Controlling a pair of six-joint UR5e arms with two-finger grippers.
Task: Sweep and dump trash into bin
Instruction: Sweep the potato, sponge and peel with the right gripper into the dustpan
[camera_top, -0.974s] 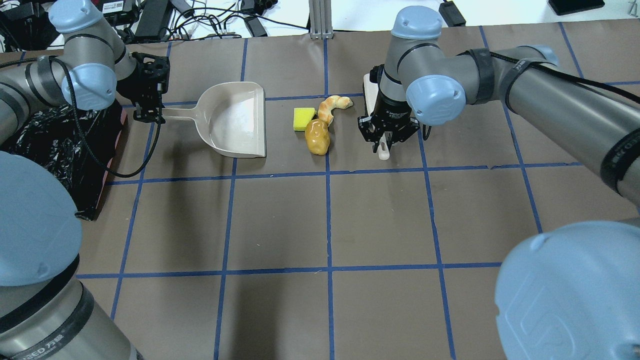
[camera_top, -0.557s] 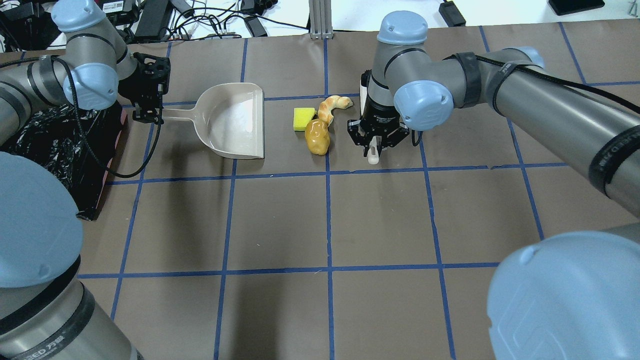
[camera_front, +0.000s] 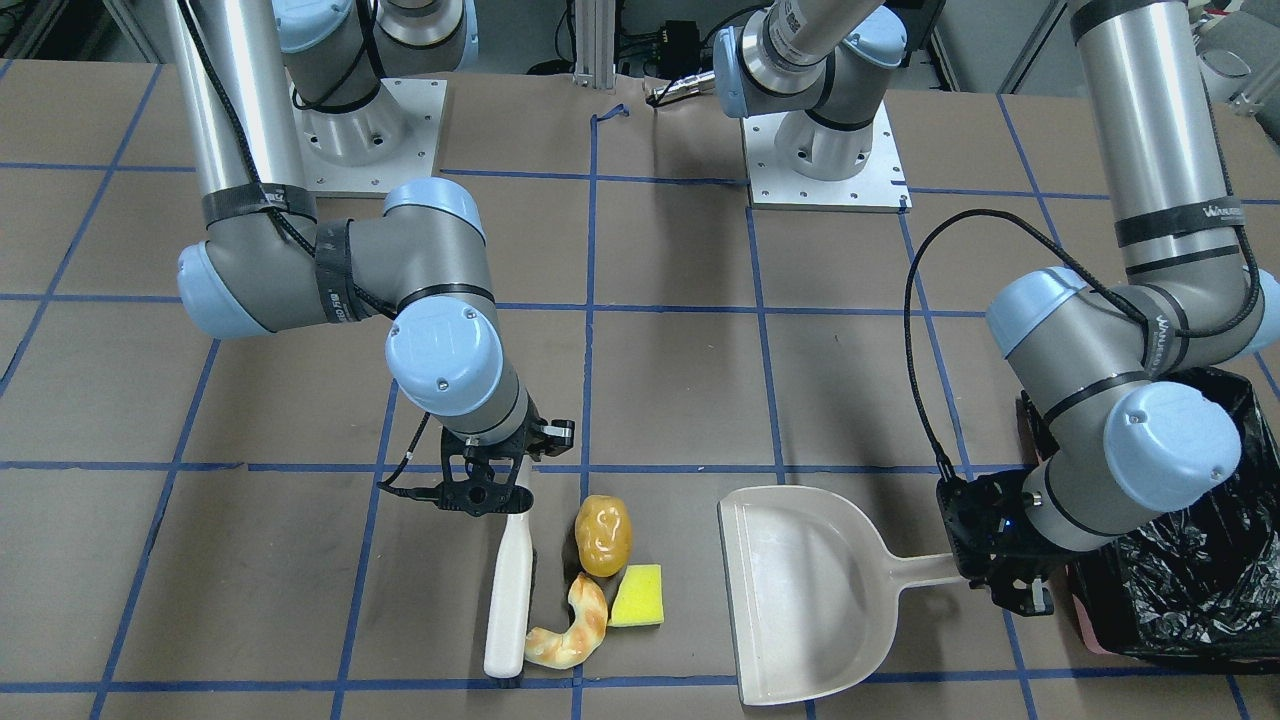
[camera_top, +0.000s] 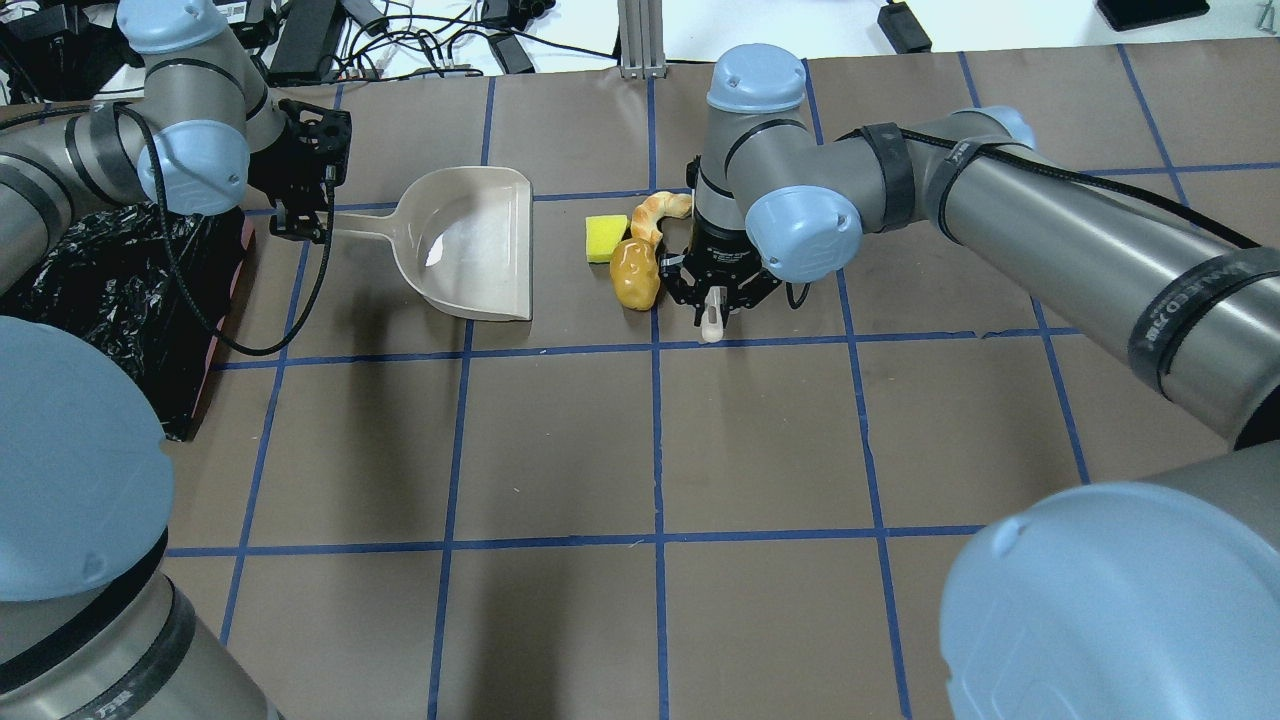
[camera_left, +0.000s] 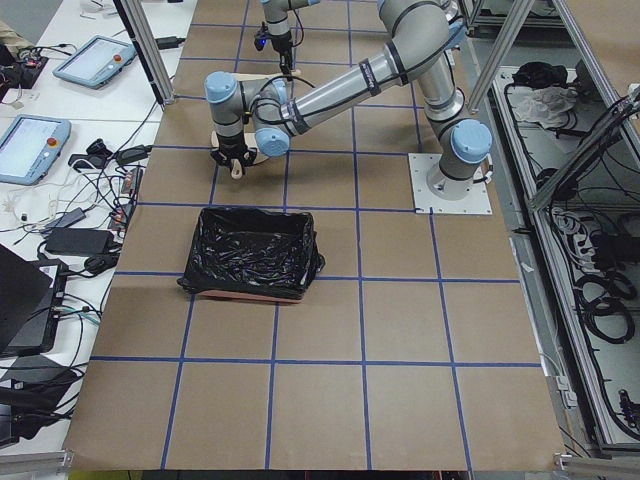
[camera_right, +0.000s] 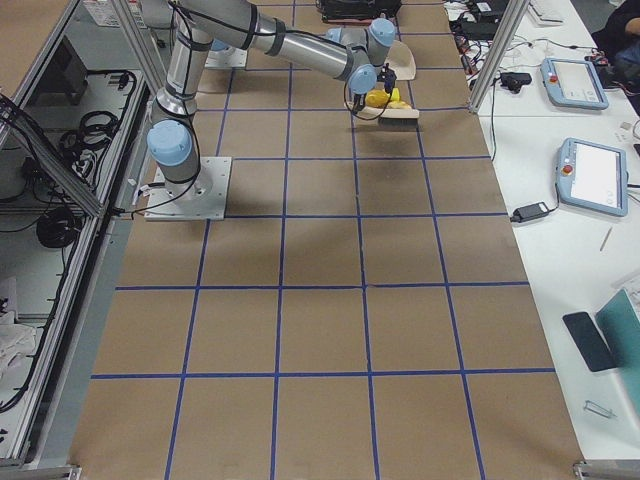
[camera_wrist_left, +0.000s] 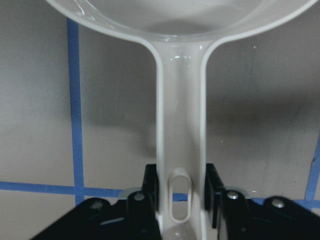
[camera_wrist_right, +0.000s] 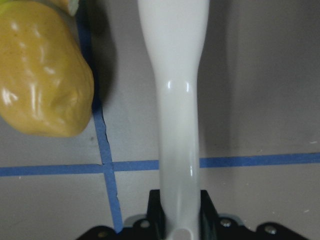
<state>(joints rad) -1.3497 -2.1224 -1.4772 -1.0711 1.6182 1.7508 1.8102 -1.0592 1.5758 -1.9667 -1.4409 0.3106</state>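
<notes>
right gripper (camera_front: 497, 492): clenched on the handle of the beige brush (camera_front: 508, 590); brush lies on the table, its side against the croissant piece (camera_front: 575, 632).
left gripper (camera_front: 985, 572): clamped on the dustpan (camera_front: 800, 590) handle end; pan mouth faces the trash.
trash: potato lump (camera_front: 603, 535), croissant piece and yellow sponge (camera_front: 638, 596) bunched between brush and dustpan, near the table edge opposite the robot.
bin (camera_front: 1190, 590): black-lined, just beside the left gripper, toward the table's left end.
table (camera_top: 760, 440): brown paper, blue tape grid.
room: cables (camera_top: 420, 40) beyond that edge.
</notes>
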